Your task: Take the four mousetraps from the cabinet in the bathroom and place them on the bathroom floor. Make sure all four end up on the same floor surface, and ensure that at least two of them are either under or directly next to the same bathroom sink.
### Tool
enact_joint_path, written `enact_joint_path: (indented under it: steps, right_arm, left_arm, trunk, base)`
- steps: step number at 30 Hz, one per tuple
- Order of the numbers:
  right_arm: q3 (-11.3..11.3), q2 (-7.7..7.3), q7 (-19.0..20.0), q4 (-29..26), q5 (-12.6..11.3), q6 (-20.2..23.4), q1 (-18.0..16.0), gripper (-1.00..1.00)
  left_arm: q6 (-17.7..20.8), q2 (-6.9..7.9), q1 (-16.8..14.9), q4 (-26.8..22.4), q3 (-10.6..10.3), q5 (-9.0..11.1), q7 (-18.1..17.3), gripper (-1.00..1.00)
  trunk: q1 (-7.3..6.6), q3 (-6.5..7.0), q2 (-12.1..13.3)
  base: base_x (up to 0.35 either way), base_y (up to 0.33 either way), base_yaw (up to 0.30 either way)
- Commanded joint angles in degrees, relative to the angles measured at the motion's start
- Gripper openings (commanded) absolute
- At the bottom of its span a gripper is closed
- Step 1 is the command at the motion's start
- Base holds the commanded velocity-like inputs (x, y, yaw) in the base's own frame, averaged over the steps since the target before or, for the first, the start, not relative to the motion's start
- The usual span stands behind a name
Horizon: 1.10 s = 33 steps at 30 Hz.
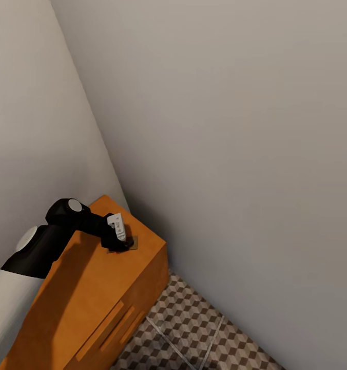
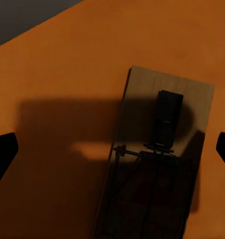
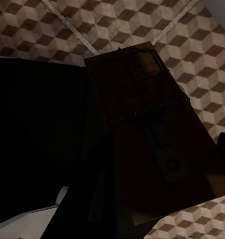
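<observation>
Head view: the left claw (image 1: 119, 245) hangs over the cabinet (image 1: 91, 288) top, at its far corner toward 1 o'clock, directly above a mousetrap (image 2: 162, 154) lying flat there. Left wrist view has its fingertips (image 2: 2, 152) spread wide, gripping nothing. Right wrist view shows a second mousetrap (image 3: 152, 129) close up above the bathroom floor (image 3: 37, 30); whether the right claw grips it I cannot tell.

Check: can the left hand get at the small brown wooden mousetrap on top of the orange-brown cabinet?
Probably yes. The left hand hangs right over the small brown wooden mousetrap, fingers spread to either side, nothing between them. The trap lies flat on the orange-brown wooden cabinet top.
</observation>
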Motion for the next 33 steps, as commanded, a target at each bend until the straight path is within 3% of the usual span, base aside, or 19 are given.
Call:
enact_joint_path:
  steps: [1,33]
  right_arm:
    - [0.35,0.02,-0.69,0.06,0.36,-0.06,-0.03,-1.00]
    - [0.35,0.07,-0.69,0.06,0.36,-0.05,-0.03,-1.00]
  left_arm:
    - [0.57,0.04,-0.06,0.05,-0.08,-0.30,-0.32,1.00]
    - [0.51,0.04,-0.06,2.22,-1.74,-0.71,-0.27,1.00]
  trunk:
    - [0.03,-0.09,-0.10]
    - [0.03,-0.09,-0.10]
  base:
    - [0.000,0.000,0.000]
    - [0.000,0.000,0.000]
